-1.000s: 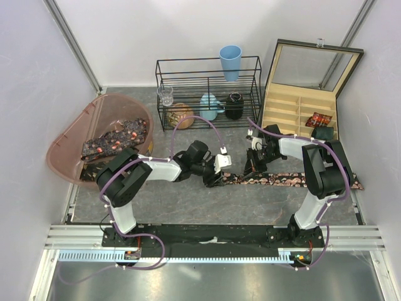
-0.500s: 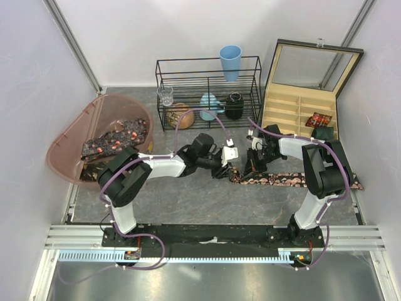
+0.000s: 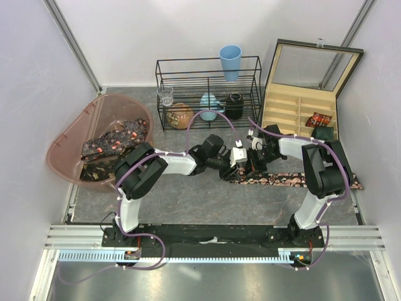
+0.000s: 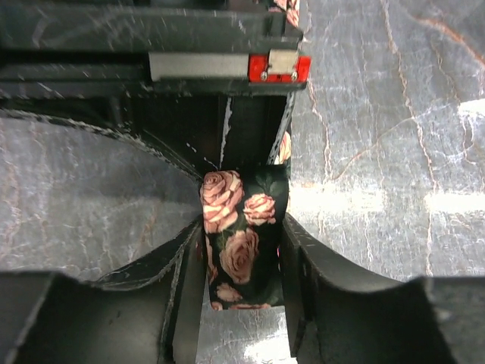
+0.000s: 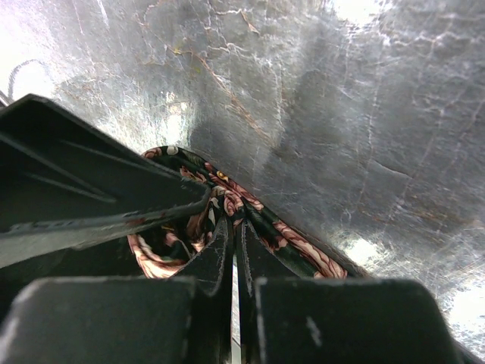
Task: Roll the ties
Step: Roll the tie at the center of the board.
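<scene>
A dark rose-patterned tie (image 3: 294, 180) lies flat across the right of the table. Its left end is gathered where both grippers meet. My left gripper (image 3: 233, 168) reaches in from the left; in its wrist view the tie (image 4: 242, 254) fills the gap between the fingers (image 4: 299, 258), both edges against them. My right gripper (image 3: 252, 166) is shut, and the tie (image 5: 303, 246) bunches and loops around its fingertips (image 5: 233, 220). More ties (image 3: 116, 141) lie heaped in the pink tub (image 3: 62, 147). A rolled tie (image 3: 319, 119) sits in the wooden box (image 3: 282, 110).
A black wire rack (image 3: 207, 94) at the back holds a glass, a teapot and jars, with a blue cup (image 3: 230, 61) on top. The box's lid stands open at the back right. Walls close in both sides.
My left gripper has slid right toward the right gripper, carrying the tie's left end with it, so the flat stretch is shorter. The right gripper stayed put.
</scene>
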`<state>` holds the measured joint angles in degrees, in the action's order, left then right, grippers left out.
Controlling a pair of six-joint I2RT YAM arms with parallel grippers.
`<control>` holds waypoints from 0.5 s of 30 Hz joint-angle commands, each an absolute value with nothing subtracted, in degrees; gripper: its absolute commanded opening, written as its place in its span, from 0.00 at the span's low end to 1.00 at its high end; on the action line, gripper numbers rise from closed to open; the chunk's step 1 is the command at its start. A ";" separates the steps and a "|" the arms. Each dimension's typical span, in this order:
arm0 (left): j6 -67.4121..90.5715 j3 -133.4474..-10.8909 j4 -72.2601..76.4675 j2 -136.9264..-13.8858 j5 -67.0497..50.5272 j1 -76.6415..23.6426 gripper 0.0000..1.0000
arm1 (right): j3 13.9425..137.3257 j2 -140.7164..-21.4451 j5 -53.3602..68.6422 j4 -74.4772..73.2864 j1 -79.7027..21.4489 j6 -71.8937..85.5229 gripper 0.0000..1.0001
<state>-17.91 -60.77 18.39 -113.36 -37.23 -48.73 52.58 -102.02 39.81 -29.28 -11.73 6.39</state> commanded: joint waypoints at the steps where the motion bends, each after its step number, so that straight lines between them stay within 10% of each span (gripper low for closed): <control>1: -18.63 -61.70 16.96 -114.79 -37.18 -49.13 0.49 | 52.03 -104.33 32.61 -25.58 -12.04 4.84 0.00; 8: -19.77 -60.73 15.65 -114.61 -37.71 -49.13 0.47 | 51.68 -104.15 32.70 -25.23 -11.87 4.75 0.00; 15: -18.27 -56.17 13.89 -106.35 -37.44 -46.41 0.69 | 51.94 -104.24 31.64 -25.31 -12.04 4.66 0.00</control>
